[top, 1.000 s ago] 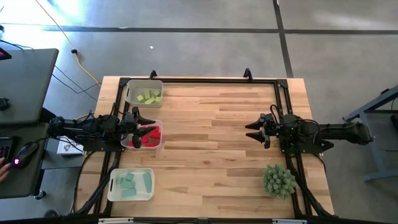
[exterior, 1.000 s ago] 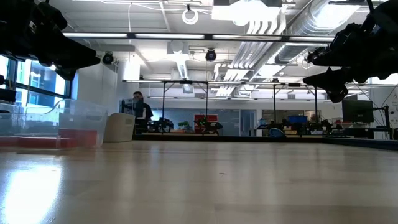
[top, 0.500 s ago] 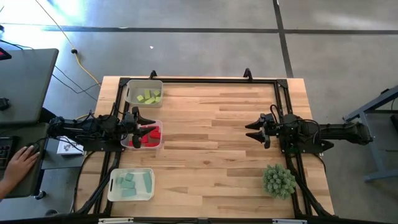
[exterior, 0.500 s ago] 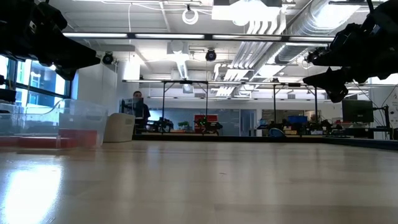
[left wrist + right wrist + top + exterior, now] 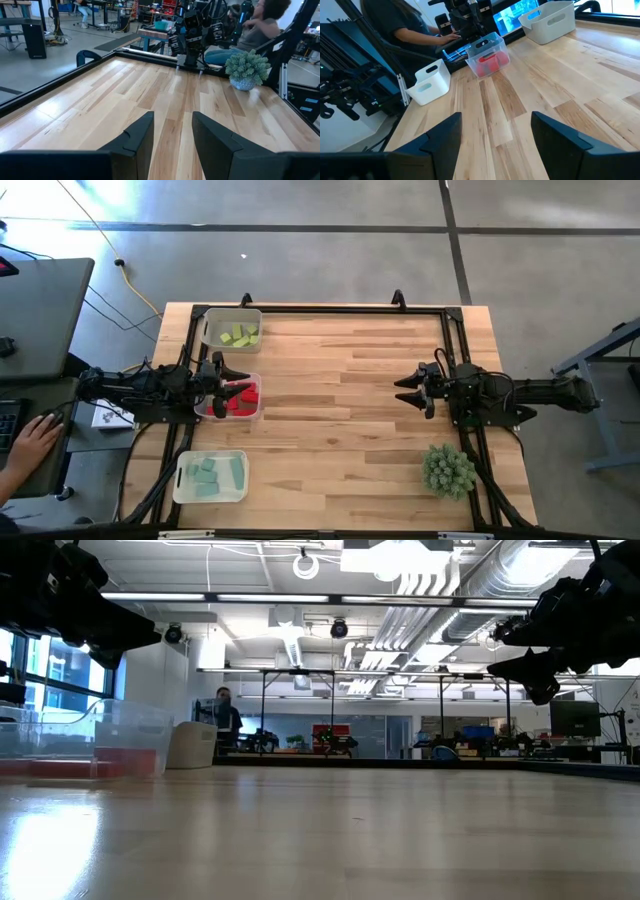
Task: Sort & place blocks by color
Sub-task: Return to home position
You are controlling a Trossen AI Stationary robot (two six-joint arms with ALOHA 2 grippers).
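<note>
Three bins stand along the table's left edge. The far bin [image 5: 232, 330] holds yellow-green blocks [image 5: 240, 335], the middle bin [image 5: 230, 397] red blocks [image 5: 243, 401], and the near bin [image 5: 210, 476] teal blocks [image 5: 208, 477]. The red blocks [image 5: 492, 62] also show in the right wrist view. My left gripper [image 5: 238, 381] hangs open above the red bin, with nothing between its fingers [image 5: 137, 137]. My right gripper [image 5: 404, 391] hangs open over the table's right part, pointing toward the bins, and is also empty [image 5: 495, 120].
A spiky green plant ball [image 5: 448, 470] stands at the near right corner. Black frame rails [image 5: 320, 309] run along the table's edges. A person's hand [image 5: 30, 442] rests on a desk to the left of the table. The wooden top [image 5: 340, 420] between the two grippers is bare.
</note>
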